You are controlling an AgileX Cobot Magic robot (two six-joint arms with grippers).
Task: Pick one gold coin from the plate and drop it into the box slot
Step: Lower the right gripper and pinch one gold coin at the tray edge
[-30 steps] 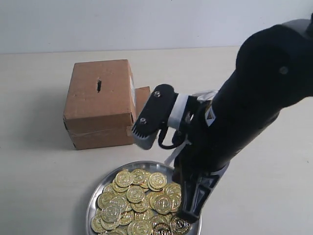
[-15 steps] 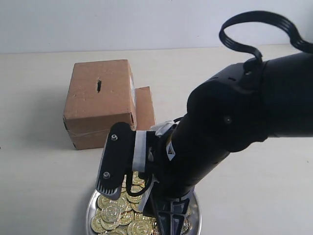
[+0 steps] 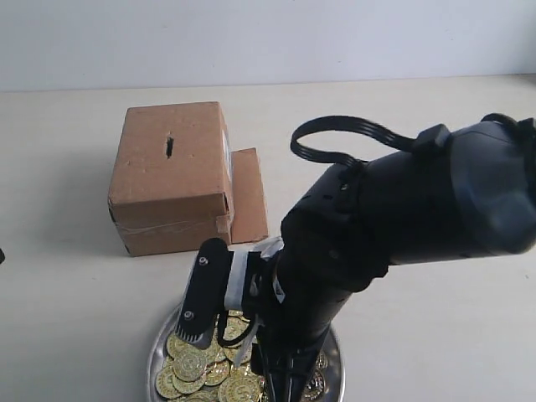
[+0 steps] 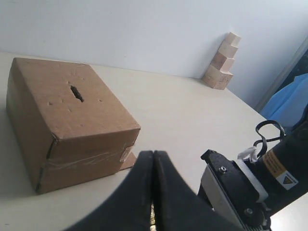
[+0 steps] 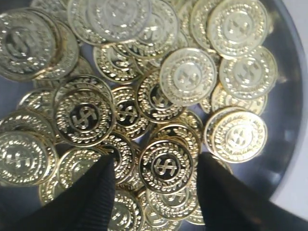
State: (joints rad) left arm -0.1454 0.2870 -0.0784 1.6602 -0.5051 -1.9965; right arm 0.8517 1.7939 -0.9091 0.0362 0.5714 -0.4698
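Observation:
The brown cardboard box [image 3: 172,172] stands at the back left, with its dark slot [image 3: 169,146] on top. In front of it the silver plate [image 3: 159,356] holds a pile of gold coins [image 3: 193,364], half hidden by my right arm. My right gripper [image 5: 158,162] is open and low over the pile. One gold coin [image 5: 167,166] lies flat between its fingers [image 5: 103,192]. In the left wrist view my left gripper [image 4: 154,155] is shut and empty, held off the near side of the box [image 4: 67,120] and its slot [image 4: 76,93].
A loose cardboard flap [image 3: 247,197] lies flat on the table at the box's right side. Stacked wooden blocks [image 4: 222,62] stand by the far wall. A blue object [image 4: 293,96] shows at the table's far edge. My right arm's wrist housing [image 3: 209,293] hangs over the plate.
My right arm has swung left and dropped, bringing its gripper down into the coin pile. The box and plate have not moved.

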